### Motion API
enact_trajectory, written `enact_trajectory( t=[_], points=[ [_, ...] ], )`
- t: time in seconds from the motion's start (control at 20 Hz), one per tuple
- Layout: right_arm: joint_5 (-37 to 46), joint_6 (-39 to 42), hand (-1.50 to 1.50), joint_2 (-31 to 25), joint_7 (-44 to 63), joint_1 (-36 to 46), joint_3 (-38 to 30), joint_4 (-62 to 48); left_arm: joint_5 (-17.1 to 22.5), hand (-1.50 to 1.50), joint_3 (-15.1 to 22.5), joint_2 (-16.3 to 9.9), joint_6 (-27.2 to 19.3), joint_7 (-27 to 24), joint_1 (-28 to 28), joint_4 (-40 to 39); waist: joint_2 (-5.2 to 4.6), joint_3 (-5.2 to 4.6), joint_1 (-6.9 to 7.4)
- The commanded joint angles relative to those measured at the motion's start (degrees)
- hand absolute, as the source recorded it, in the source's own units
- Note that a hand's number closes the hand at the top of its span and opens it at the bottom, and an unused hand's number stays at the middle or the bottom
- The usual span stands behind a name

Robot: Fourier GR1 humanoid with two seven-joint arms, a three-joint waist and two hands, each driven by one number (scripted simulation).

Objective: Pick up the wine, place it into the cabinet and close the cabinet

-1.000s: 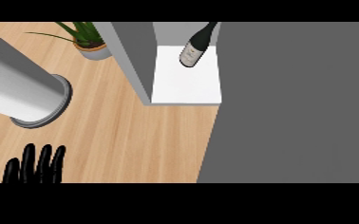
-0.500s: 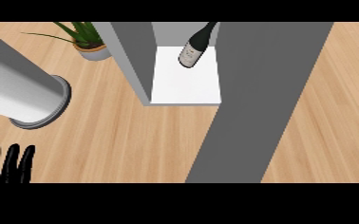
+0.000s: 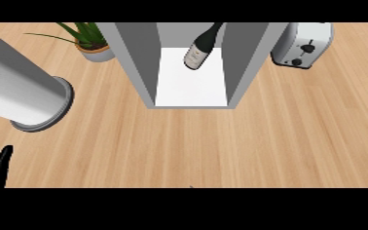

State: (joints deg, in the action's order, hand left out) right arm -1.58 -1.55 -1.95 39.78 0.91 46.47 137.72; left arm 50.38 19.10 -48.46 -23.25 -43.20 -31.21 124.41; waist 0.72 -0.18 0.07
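At the lower left edge only a sliver of the left hand (image 3: pixel 5 163) shows, too little to tell how its fingers lie; the right hand is out of view. A grey cylinder (image 3: pixel 32 95) and a plant (image 3: pixel 90 39) stand left of the cabinet (image 3: pixel 137 63). The wine (image 3: pixel 202 48) leans to the right inside on the white shelf, between the walls. Likely heavy, rigid, slick glass, breakable; best gripped round the body. A toaster (image 3: pixel 303 45) sits right; the front counter (image 3: pixel 215 146) gives open room
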Motion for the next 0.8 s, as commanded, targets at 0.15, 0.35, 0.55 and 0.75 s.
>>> enact_trajectory(
  t=[0.15,0.35,0.55,0.75],
  points=[
    [10.3,-11.2,1.5,1.8,0.9,12.3,11.3,-2.1,1.6,-1.5,-1.5,0.2,2.4,2.6,0.3,1.6,-0.22,0.01,0.41],
    [7.8,-15.5,1.5,1.6,3.5,21.0,7.8,-4.6,5.1,-1.5,-6.1,-0.9,6.1,4.2,1.9,-0.2,-0.47,-0.03,1.03],
    [4.3,-20.4,1.5,1.5,4.2,28.0,6.5,-8.7,4.6,-1.5,-5.5,-0.7,5.2,5.7,1.0,2.3,-0.53,-0.01,1.71],
    [-2.7,-22.6,1.5,1.5,3.4,35.7,0.2,-12.7,4.7,-1.5,-5.1,1.0,3.9,6.7,3.6,1.6,-0.95,-0.01,2.15]
  ],
)
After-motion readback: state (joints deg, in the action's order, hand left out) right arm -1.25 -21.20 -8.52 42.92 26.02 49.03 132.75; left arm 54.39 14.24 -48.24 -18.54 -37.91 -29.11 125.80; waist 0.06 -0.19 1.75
